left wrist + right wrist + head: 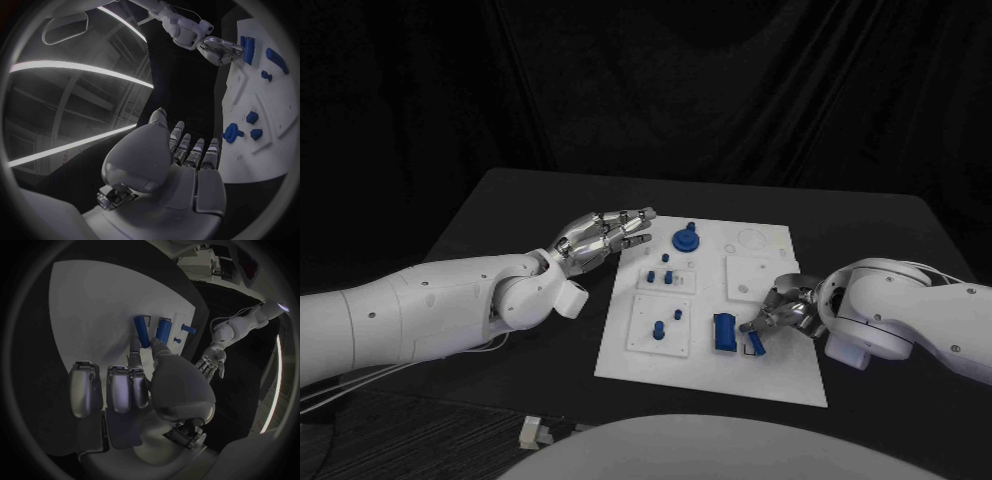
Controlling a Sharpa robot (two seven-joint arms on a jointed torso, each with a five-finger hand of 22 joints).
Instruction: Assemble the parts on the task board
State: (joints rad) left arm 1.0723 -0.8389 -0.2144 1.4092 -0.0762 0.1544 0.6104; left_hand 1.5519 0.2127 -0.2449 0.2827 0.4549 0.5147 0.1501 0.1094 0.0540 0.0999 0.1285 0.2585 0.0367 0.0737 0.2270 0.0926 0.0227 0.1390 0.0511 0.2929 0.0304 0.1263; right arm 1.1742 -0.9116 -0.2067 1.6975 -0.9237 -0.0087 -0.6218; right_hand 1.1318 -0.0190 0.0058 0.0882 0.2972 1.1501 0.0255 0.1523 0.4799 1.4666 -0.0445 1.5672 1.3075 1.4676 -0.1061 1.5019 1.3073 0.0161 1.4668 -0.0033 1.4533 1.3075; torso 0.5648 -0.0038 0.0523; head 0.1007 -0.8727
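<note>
Right wrist view puts my right hand (156, 385) low over the near right part of the white flat task board (106, 305), its fingertips (134, 357) reaching down to two blue oblong parts. I see the tips touching or just short of the nearer blue oblong part (164, 330), with the second blue oblong part (142, 331) just beside it; whether anything is actually pinched I cannot tell, since the palm hides the contact. From the head camera the same hand (783, 315) sits at the right of the blue pieces (723, 332), fingers curled toward them.

My left hand (603, 235) hovers beyond the board's far left edge, fingers apart and holding nothing. Just past its fingertips stands a blue round knob-like part (687, 240), and further along the board are small blue pegs (666, 275).

I judge the step in hand to be letting go of one oblong part. To do it well I would keep the wrist steady, open slowly so the neighbour is not knocked, and confirm the release before lifting away. Everything rests on the black worktop (516, 200).
</note>
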